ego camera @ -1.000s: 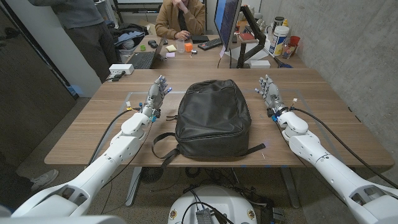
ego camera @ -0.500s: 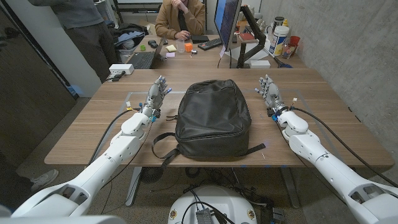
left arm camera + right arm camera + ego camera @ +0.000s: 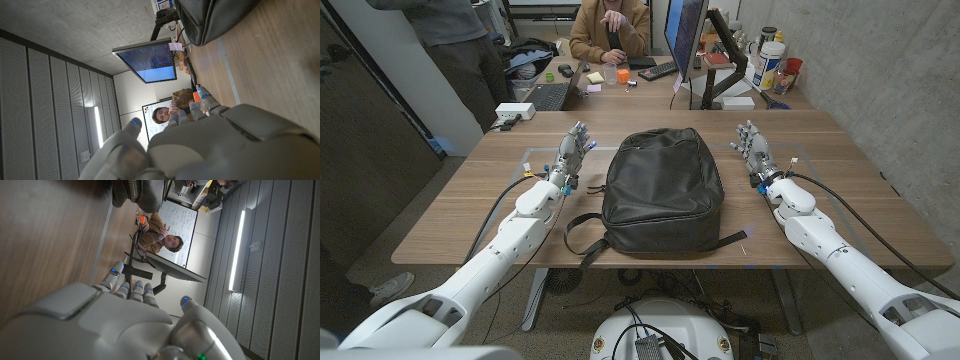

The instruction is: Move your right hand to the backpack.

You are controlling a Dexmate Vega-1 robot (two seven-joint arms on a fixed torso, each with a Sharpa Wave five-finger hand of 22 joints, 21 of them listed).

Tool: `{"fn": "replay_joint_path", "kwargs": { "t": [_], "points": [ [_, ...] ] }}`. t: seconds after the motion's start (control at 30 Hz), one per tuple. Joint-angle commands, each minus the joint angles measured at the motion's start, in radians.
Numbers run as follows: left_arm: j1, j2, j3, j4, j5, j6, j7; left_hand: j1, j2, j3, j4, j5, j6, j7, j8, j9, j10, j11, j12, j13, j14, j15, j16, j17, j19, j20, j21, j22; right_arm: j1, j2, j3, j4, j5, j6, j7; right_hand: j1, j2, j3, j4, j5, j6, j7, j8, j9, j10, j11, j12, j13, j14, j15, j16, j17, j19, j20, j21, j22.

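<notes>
A soft black leather backpack [image 3: 663, 193] lies flat in the middle of the brown wooden tabletop [image 3: 470, 205]. Its loose black straps [image 3: 582, 236] curl out toward the near edge of the tabletop.

The white right hand [image 3: 753, 146] is beside the backpack, toward the right edge of the tabletop. It does not touch the backpack. There is bare wood between them. Its fingers [image 3: 747, 133] point up toward the far edge, a little apart, and it holds nothing. From the right wrist view, the back of this hand [image 3: 115, 320] is close to the camera, and a bit of the backpack [image 3: 131, 192] shows past the fingers.

The white left hand [image 3: 572, 155] is on the other side of the backpack, near it but not touching. Its fingers are spread a little and it holds nothing too. The left wrist view shows the back of that hand [image 3: 210, 145] and a corner of the backpack [image 3: 215, 17].

Behind the tabletop, a person in a brown top [image 3: 610, 28] sits at a desk next to a dark computer screen [image 3: 685, 35].
</notes>
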Motion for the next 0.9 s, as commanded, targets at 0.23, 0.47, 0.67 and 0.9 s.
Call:
{"fn": "replay_joint_path", "kwargs": {
  "t": [0.23,0.47,0.67,0.9],
  "points": [
    [-0.004,-0.005,0.004,0.005,0.002,-0.001,0.001,0.000,0.107,-0.003,-0.001,0.009,-0.058,-0.005,0.005,0.003,-0.020,-0.001,0.005,0.003,-0.005,-0.040,0.002,0.005,0.001,-0.050,-0.006,0.003,-0.008,-0.004,0.006,-0.008,-0.021,0.011,-0.038,-0.003,0.113,-0.005,0.003,0.005,0.016,-0.028,0.011,0.005,0.016,0.000,0.014,0.004,0.028,-0.032,0.016,0.003,-0.040,-0.095,-0.003,0.008],
    [-0.005,-0.006,0.005,0.008,0.001,-0.001,-0.002,0.001,0.108,-0.004,-0.002,0.010,-0.056,-0.006,0.005,0.003,-0.018,0.000,0.005,0.003,-0.005,-0.042,0.002,0.004,0.002,-0.051,-0.008,0.003,-0.008,-0.005,0.008,-0.008,-0.015,0.004,-0.038,-0.006,0.112,-0.010,0.006,0.005,0.019,-0.042,0.011,0.006,0.011,0.015,0.012,0.005,0.024,-0.013,0.010,0.003,-0.037,-0.071,0.000,0.017],
    [-0.007,-0.007,0.006,0.012,0.002,-0.001,-0.005,0.001,0.108,-0.005,-0.001,0.010,-0.057,-0.006,0.004,0.003,-0.018,-0.001,0.005,0.003,-0.004,-0.041,0.002,0.004,0.003,-0.050,-0.009,0.003,0.008,-0.001,0.003,0.015,-0.013,0.004,-0.016,-0.004,0.110,-0.015,0.004,0.005,0.028,-0.055,0.013,0.006,0.072,0.015,0.033,0.005,0.069,-0.032,0.021,0.002,-0.046,-0.058,-0.008,0.017],
    [-0.005,-0.006,0.004,0.011,0.000,-0.002,-0.006,0.001,0.108,-0.006,-0.001,0.010,-0.056,-0.006,0.004,0.003,-0.016,-0.002,0.005,0.003,-0.004,-0.039,0.002,0.004,0.002,-0.047,-0.012,0.003,0.010,-0.004,0.003,0.016,-0.016,0.014,-0.009,0.001,0.105,-0.021,0.000,0.006,0.027,-0.070,0.009,0.006,0.076,0.015,0.026,0.006,0.092,-0.026,0.013,-0.001,-0.034,-0.030,-0.018,0.013]
  ]
}}
